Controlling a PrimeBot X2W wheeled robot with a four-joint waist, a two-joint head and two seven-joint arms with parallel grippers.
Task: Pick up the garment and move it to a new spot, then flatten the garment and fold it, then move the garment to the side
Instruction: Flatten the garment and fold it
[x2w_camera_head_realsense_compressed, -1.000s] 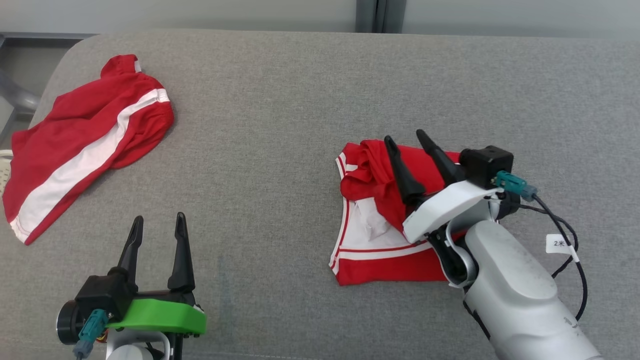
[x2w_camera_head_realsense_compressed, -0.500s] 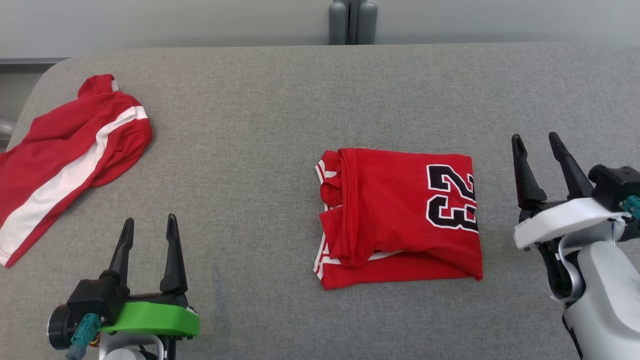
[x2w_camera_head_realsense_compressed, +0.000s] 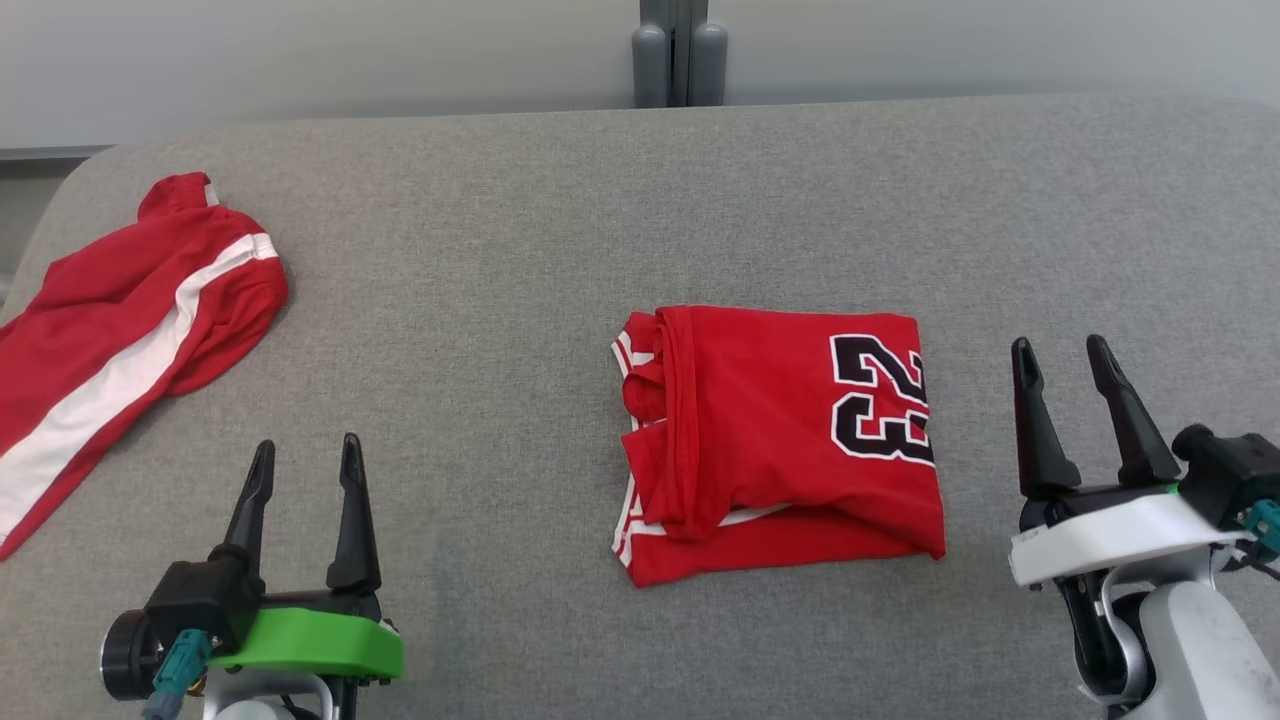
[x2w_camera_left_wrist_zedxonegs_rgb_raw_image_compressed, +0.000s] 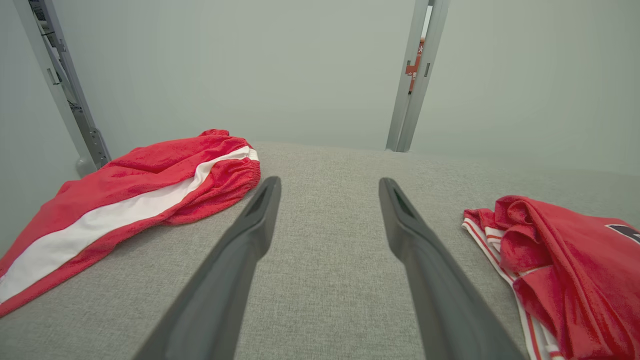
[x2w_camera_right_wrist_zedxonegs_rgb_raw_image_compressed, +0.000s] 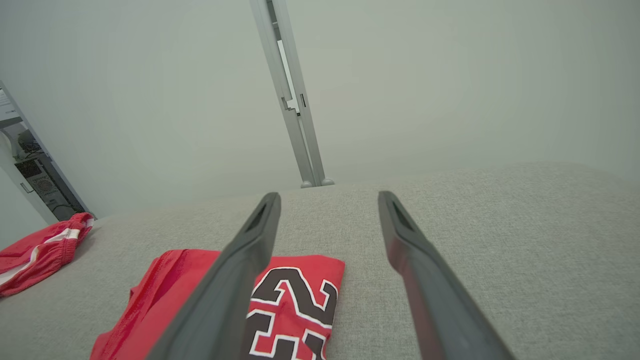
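Observation:
The garment (x2w_camera_head_realsense_compressed: 780, 440) is a red jersey with a black "23", folded into a rough rectangle on the grey padded surface (x2w_camera_head_realsense_compressed: 560, 230). It also shows at the right of the left wrist view (x2w_camera_left_wrist_zedxonegs_rgb_raw_image_compressed: 565, 260) and at the lower left of the right wrist view (x2w_camera_right_wrist_zedxonegs_rgb_raw_image_compressed: 280, 305). My right gripper (x2w_camera_head_realsense_compressed: 1060, 365) stands open just right of the jersey, clear of it, with nothing between its fingers. Far to the jersey's left, near the front edge, my left gripper (x2w_camera_head_realsense_compressed: 305, 460) is open and empty.
A second red garment with a white stripe (x2w_camera_head_realsense_compressed: 130, 330) lies crumpled at the surface's far left, also seen in the left wrist view (x2w_camera_left_wrist_zedxonegs_rgb_raw_image_compressed: 135, 200). A grey post (x2w_camera_head_realsense_compressed: 678, 55) stands behind the surface against a pale wall. Bare grey fabric lies between the two garments.
My right gripper has withdrawn from over the jersey to its right side, leaving it folded with the "23" on top. The head camera has shifted. The left gripper has kept its place.

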